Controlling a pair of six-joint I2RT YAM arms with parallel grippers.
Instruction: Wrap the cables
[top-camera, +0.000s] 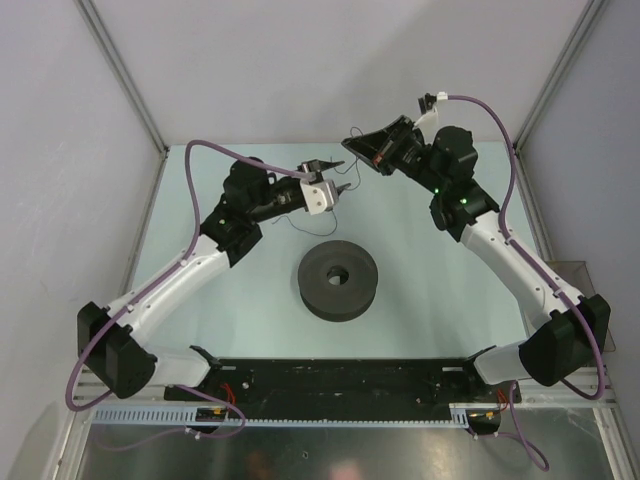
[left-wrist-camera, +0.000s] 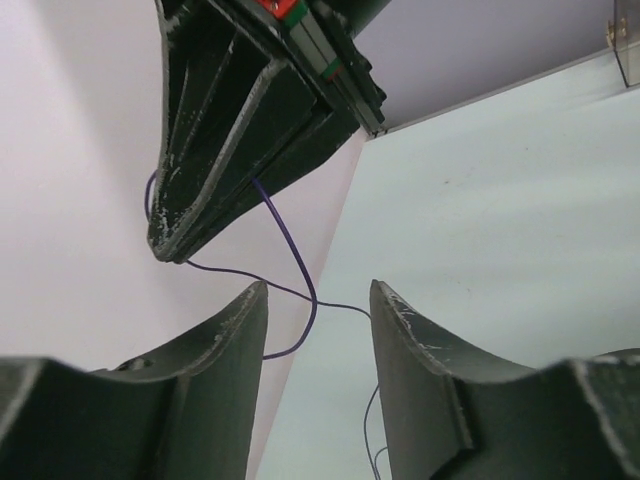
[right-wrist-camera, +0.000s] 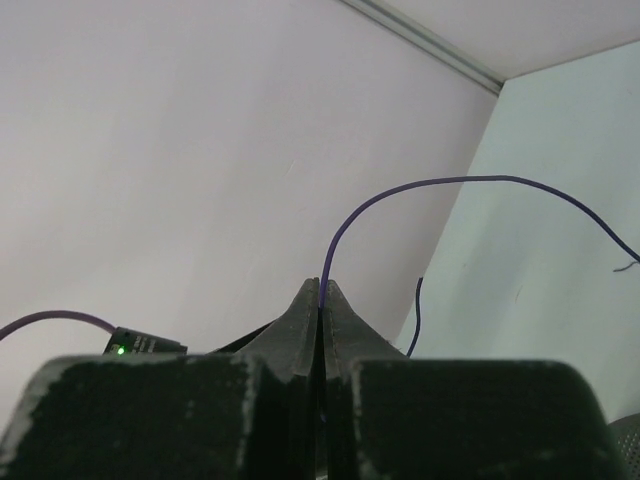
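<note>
Your right gripper (right-wrist-camera: 322, 287) has its jaws clenched on the cable (right-wrist-camera: 440, 181), pinching it right at the tips. From there the thin purple strand arcs out and droops towards the surface (top-camera: 440, 270). That grip looks like the anchor, holding one end up so the rest hangs free. Your left gripper (left-wrist-camera: 317, 292) sits close by, facing it, jaws released and spread. The strand crosses the gap between them, though I can't tell whether it's truly inside or just beyond. The spool (top-camera: 338, 278) lies flat on the surface, well below both grippers. I'd judge you're lined up to take a second hold, so the slack can be guided onto it.
</note>
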